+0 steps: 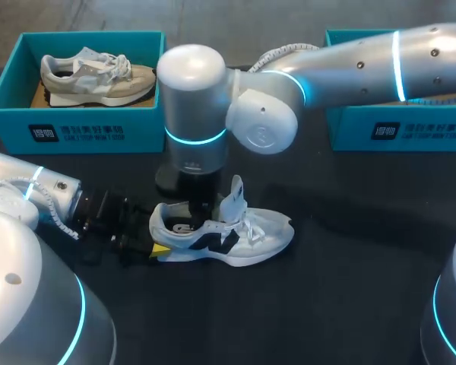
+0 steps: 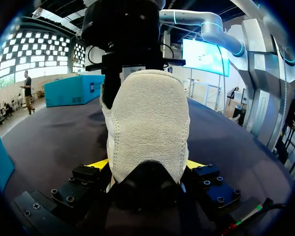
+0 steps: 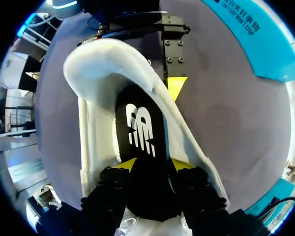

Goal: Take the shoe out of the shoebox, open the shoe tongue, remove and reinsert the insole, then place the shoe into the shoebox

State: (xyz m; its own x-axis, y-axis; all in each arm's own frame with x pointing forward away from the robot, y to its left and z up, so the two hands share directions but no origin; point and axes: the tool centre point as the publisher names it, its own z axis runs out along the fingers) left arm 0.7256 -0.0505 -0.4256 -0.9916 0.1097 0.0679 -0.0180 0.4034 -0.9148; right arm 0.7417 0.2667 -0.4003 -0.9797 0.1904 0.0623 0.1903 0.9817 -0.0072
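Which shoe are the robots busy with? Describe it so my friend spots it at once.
On the dark table, look in front of the teal shoebox at the back left holding a beige shoe. The white shoe lies outside any box, mid-table; unlike the beige one it has black side markings, a black insole and a raised tongue.

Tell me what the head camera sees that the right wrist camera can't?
Only the head view shows the beige shoe lying inside the teal shoebox. Only the right wrist view shows the right fingers pinching the black insole. Both show the white shoe and the left fingers at its heel.
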